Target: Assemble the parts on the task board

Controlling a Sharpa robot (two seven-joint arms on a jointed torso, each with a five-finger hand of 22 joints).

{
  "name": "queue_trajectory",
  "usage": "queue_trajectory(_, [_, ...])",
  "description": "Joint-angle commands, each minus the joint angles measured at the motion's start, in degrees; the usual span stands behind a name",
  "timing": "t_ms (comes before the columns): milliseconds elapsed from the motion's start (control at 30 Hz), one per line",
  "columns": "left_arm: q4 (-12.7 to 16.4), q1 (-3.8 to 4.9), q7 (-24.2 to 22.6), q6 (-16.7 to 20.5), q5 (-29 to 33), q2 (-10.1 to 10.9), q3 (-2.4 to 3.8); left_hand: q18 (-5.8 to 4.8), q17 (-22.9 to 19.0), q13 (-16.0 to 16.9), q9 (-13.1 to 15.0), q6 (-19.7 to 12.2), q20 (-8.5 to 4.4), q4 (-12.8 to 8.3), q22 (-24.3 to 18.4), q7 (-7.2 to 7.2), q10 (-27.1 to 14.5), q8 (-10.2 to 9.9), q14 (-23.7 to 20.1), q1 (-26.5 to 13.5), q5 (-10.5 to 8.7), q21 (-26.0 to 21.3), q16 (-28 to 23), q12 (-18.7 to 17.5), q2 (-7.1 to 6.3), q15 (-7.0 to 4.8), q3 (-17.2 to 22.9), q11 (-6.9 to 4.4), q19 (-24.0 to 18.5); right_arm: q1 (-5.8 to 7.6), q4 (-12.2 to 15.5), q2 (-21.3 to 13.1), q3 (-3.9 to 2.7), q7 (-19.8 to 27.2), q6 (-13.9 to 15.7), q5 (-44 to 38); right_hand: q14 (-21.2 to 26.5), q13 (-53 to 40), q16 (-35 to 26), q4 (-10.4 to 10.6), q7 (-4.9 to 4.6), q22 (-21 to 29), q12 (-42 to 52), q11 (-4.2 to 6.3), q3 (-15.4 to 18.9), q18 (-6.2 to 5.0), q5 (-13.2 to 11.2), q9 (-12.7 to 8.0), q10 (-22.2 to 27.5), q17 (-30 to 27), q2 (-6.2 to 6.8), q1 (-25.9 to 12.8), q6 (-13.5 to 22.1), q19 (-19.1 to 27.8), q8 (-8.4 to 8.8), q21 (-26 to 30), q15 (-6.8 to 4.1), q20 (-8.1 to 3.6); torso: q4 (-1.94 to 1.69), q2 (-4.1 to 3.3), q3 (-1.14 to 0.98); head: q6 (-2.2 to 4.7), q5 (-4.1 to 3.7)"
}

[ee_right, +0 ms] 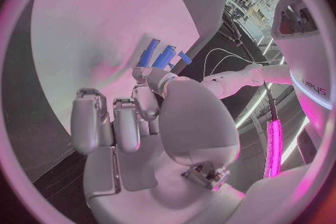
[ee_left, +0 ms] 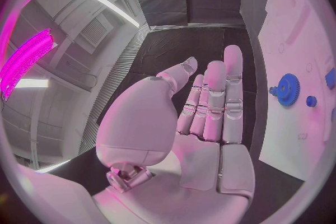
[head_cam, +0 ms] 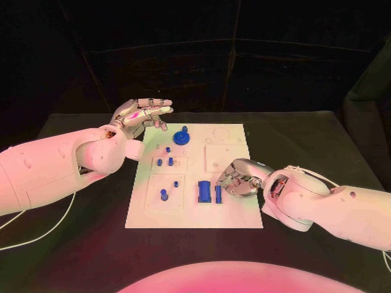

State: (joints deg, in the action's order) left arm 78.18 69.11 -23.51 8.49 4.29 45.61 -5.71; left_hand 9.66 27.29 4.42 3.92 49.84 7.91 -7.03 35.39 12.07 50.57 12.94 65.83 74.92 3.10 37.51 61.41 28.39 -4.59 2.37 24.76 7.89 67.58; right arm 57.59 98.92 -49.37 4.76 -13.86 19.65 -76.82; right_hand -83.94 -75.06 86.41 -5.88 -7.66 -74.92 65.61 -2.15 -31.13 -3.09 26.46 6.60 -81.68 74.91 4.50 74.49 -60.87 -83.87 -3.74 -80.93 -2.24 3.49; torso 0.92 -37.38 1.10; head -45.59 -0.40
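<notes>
Task board mid-table. Right hand curled beside the blue block and slim bar; contact not clear, cannot tell if pinching. Left hand spread, empty, near gear. Judged step: picking a bar; next needs a firm pinch.

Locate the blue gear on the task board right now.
In the head view the blue gear stands near the task board's far edge, on its left half, just right of the raised left hand.
</notes>
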Motion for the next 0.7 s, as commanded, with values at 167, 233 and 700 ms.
queue_trajectory(167, [0.02,0.1,-0.21,-0.56,-0.14,0.0,0.05,0.79,-0.07,-0.06,0.05,-0.33,0.0,-0.14,-0.07,0.12,-0.52,0.24,-0.45,-0.07,0.19,-0.17,0.36,0.3,0.46,0.15,-0.24,-0.01,-0.58,0.02,0.06,0.12,0.05,-0.19,-0.29,-0.84,-4.86,-0.76,0.16,0.0,0.01,-0.22,0.2,-0.08,-0.29,-0.25,0.19,-0.09,0.07,9.85,0.24,-0.82,-0.47,-0.21,-0.28,-0.16,0.14,0.32,0.02,0.03,-0.02,-0.02,0.05])
queue_trajectory(233, [0.01,0.1,-0.21,-0.56,-0.14,0.0,0.05,0.79,-0.07,-0.06,0.05,-0.33,0.0,-0.14,-0.07,0.12,-0.52,0.24,-0.45,-0.07,0.19,-0.17,0.36,0.3,0.46,0.15,-0.24,-0.01,-0.58,0.02,0.03,0.16,0.05,-0.03,0.52,-0.84,-4.85,-0.71,0.13,0.0,-0.01,-0.18,0.13,-0.08,-0.31,-0.26,0.07,-0.21,0.11,9.81,0.4,-1.06,-0.34,-0.18,-0.15,-0.13,0.13,0.31,0.04,0.05,-0.01,-0.03,0.03])
queue_trajectory(700, [0.0,0.1,-0.11,-0.66,-0.14,-0.03,0.04,0.79,-0.15,-0.09,0.05,-0.45,0.01,-0.19,-0.08,0.15,-0.67,0.34,-0.56,-0.03,0.19,-0.18,0.37,0.43,0.5,0.16,-0.26,0.01,-0.65,0.02,-0.47,0.37,0.05,0.01,4.68,-0.49,-4.83,1.48,0.03,2.01,-0.97,0.24,-2.62,-1.01,4.42,-0.3,-17.28,-2.35,1.28,9.69,2.72,-4.74,9.45,-0.01,-1.27,0.23,0.88,0.88,-0.05,0.03,0.01,0.1,0.02])
